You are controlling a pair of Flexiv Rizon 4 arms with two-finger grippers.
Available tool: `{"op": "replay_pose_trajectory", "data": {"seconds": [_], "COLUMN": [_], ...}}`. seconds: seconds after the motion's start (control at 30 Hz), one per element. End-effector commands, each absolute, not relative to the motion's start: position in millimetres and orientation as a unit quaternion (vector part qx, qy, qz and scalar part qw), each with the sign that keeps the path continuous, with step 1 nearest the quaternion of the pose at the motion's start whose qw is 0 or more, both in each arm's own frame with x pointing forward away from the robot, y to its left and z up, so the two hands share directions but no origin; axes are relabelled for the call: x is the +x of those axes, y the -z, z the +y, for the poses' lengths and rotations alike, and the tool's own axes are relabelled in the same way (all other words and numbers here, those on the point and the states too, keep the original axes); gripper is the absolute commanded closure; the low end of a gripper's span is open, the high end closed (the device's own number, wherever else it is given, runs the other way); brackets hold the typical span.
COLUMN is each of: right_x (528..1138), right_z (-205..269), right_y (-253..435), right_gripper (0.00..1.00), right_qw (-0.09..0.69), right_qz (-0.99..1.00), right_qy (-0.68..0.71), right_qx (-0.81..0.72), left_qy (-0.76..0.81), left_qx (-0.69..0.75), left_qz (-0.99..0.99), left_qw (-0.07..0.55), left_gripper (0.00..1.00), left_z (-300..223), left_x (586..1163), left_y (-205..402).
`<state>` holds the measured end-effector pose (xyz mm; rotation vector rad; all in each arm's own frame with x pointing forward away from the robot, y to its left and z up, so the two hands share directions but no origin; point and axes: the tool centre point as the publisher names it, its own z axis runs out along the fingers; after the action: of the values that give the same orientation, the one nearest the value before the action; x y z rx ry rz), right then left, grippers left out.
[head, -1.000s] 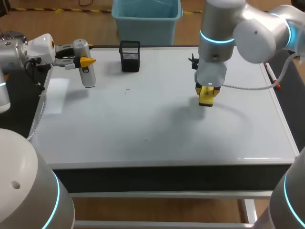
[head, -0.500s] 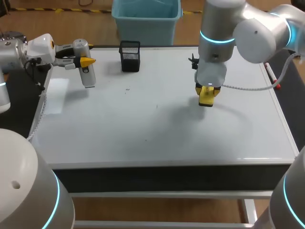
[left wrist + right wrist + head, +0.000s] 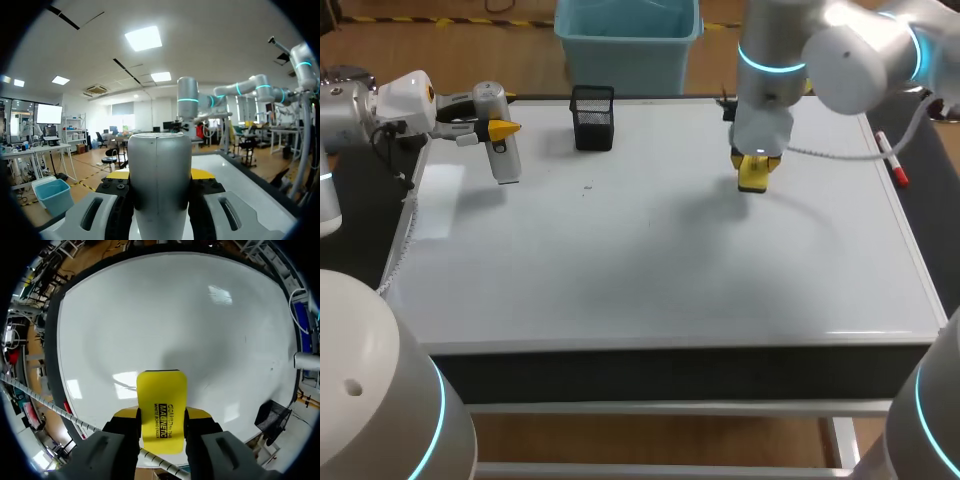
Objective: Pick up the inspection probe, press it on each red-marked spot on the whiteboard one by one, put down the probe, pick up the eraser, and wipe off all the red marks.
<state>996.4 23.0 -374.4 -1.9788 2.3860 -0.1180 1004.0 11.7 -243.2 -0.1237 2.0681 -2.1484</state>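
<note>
Covering the table, the large flat whiteboard [image 3: 650,270] shows no red marks that I can find, only a few faint dark specks. The right hand [image 3: 752,168] is closed on the yellow block eraser [image 3: 161,405], holding it low over the board's far right part. Whether it touches the board I cannot tell. The left hand [image 3: 500,128] grips the grey cylindrical inspection probe [image 3: 159,185] above the far left corner, near a black mesh cup [image 3: 592,117]. Wiping looks close to done. Next, I judge, check for leftover red and then set the eraser down.
</note>
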Motion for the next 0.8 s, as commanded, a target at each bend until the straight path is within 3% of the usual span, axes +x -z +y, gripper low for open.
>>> {"op": "replay_pose_trajectory", "data": {"seconds": [0.03,0.4,0.8], "right_x": [1037,1091,1111], "right_z": [26,27,38], "right_y": [380,386,400], "right_gripper": [1.0,1.0,1.0], "right_qw": [0.005,-0.012,-0.017], "right_qz": [0.764,0.751,0.743], "right_qy": [0.013,0.028,0.015], "right_qx": [-0.645,-0.66,-0.669], "left_qy": [0.719,0.719,0.719], "left_qx": [-0.04,-0.04,-0.04], "left_qz": [0.69,0.69,0.69], "left_qw": [0.078,0.078,0.078], "left_gripper": [1.0,1.0,1.0], "left_z": [12,12,12], "left_x": [1005,1005,1005], "left_y": [244,244,244]}}
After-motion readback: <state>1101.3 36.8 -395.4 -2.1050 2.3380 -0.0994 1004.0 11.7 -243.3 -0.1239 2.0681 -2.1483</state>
